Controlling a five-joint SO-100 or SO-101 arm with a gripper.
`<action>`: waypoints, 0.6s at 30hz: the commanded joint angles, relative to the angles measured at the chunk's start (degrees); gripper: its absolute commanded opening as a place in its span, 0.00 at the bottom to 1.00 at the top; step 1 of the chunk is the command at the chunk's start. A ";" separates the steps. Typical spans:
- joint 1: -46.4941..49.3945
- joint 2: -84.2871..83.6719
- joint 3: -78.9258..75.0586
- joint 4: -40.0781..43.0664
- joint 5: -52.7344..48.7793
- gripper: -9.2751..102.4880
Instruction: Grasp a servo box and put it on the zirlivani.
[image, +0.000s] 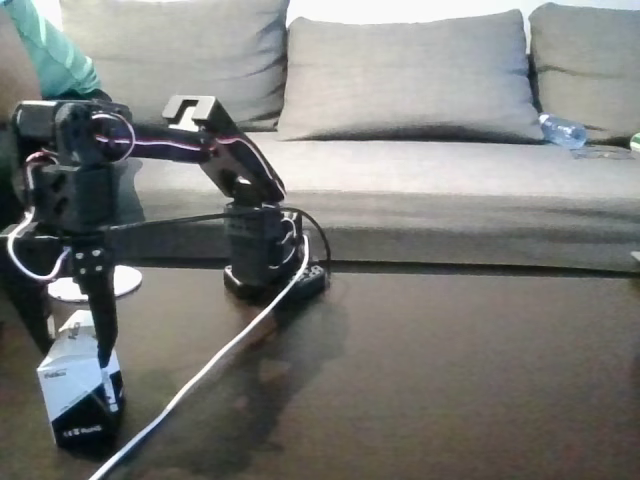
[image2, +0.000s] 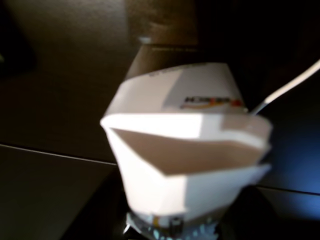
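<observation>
Hand (image: 102, 355) down at the open-topped servo box (image: 80, 392), grip unclear; nothing visible inside.

Servo box (image: 82, 390) before zirlivani (image: 95, 287).

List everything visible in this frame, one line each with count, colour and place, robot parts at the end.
servo box: one, white top and black bottom, front left of the table in the fixed view; top flap open in the wrist view
disc: one, white, flat on the table behind the box, partly hidden by the arm
table: one, dark brown, across the foreground
sofa: one, grey, behind the table
bottle: one, clear, lying on the sofa seat at right
cable: one, white, from arm base to the front edge
arm: one, black
gripper: one, black, pointing down at the box
</observation>
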 joint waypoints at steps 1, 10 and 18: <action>0.35 4.57 0.09 4.22 2.02 0.16; 4.66 28.83 20.48 4.13 7.21 0.15; 17.05 42.19 29.09 4.13 17.14 0.15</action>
